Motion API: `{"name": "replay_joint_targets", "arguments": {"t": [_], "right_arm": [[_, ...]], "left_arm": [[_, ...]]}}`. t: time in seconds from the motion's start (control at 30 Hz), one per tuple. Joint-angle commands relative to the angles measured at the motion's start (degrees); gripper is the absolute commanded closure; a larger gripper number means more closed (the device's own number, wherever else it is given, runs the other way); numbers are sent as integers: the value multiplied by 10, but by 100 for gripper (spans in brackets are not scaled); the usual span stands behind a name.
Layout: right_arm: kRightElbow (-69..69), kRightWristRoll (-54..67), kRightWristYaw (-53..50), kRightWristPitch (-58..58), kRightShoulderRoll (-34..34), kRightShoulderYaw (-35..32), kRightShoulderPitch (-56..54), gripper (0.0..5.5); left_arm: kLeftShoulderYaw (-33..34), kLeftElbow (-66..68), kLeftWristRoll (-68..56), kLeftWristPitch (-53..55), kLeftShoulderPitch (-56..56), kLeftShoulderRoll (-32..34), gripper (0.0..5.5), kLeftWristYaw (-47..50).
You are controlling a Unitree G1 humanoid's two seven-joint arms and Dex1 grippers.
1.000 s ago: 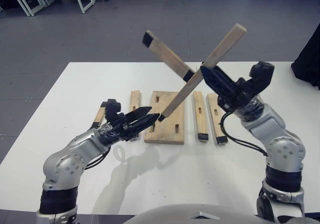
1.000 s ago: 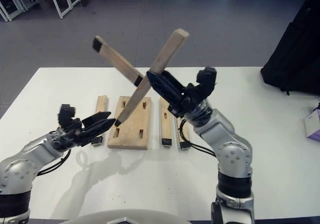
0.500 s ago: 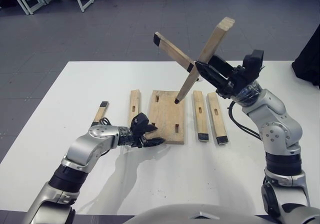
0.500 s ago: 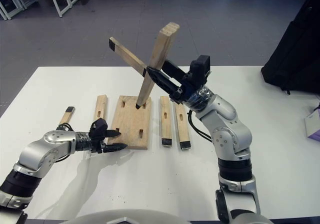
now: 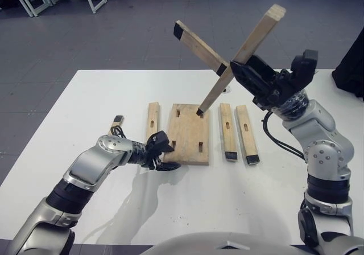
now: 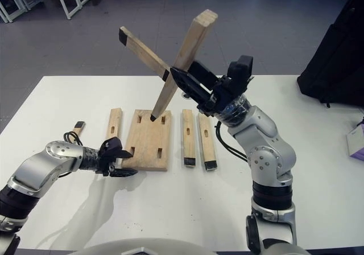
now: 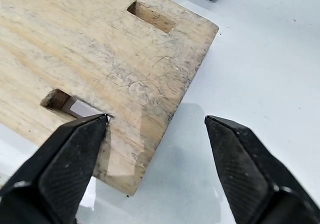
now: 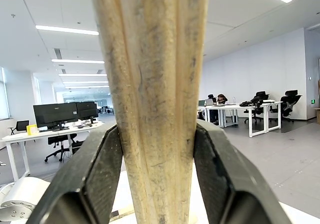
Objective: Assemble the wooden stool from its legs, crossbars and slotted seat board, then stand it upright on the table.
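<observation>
White tabletop point(image 5: 273, 186) carries the slotted seat board point(image 5: 187, 135), lying flat with loose bars point(image 5: 227, 131) beside it, two on its left and two on its right. Above, a crossed pair of wooden bars point(image 5: 211, 57) is pinched in the right tool point(image 5: 235, 68), one black tip low over the board's far end; contact cannot be told. The left tool point(image 7: 156, 117), fingers spread, sits at the board's near left corner.
</observation>
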Motion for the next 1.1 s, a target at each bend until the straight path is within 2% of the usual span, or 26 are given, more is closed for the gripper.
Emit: {"name": "replay_joint_targets", "arguments": {"t": [0.03,0.17,0.27,0.33,0.73,0.87,0.97,1.1], "right_arm": [[8,-3,17,17,-26,-3,-1,349],[13,-3,21,19,-31,-5,-2,349],[27,-16,30,13,-33,-2,-7,349],[48,-67,49,-12,-42,27,-15,349],[367,-262,224,-219,16,155,-101,349],[456,-293,257,-277,37,167,-117,349],[459,-285,297,-274,31,167,-108,349],[437,-254,366,-214,-2,162,-103,349]], "left_arm": [[-38,24,11,3,15,25,190,-56],[-55,-3,21,-18,44,61,190,-93],[-36,-58,-5,-13,76,85,190,-109],[-16,-80,-31,-5,97,93,190,-115],[-9,-59,-23,-23,109,100,190,-121],[-8,-48,-18,-28,103,94,190,-116],[-6,-44,-16,-32,105,92,190,-109],[-3,-47,-14,-31,112,90,190,-98]]}}
